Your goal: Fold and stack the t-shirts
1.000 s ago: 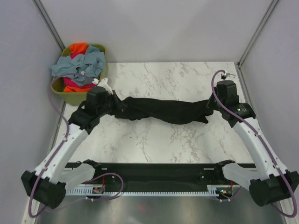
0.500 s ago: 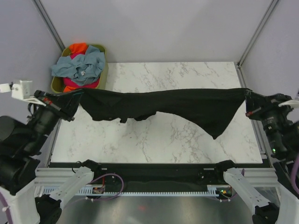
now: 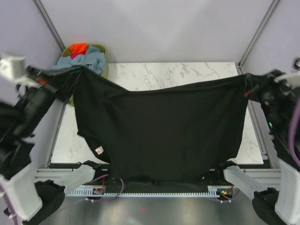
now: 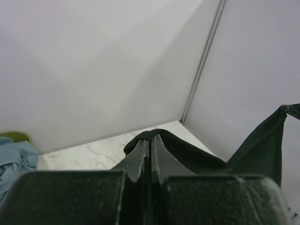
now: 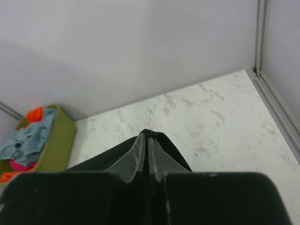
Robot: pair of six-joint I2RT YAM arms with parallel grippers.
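**A:** Why is the black shirt (image 3: 159, 131) up in the air?

**B:** Top corners pinched. Left gripper (image 3: 70, 77) at far left, right gripper (image 3: 251, 84) at far right, both clamped tight on the cloth. Hung wide above the table (image 3: 187, 75) it drapes open, so my guess is it gets laid flat next. The other shirts (image 3: 89, 60) sit in the basket (image 3: 105, 63), far left.

The left gripper (image 3: 74, 75) and right gripper (image 3: 247, 86) are held up high, far apart, each with fingers (image 4: 139, 158) squeezed tight together.
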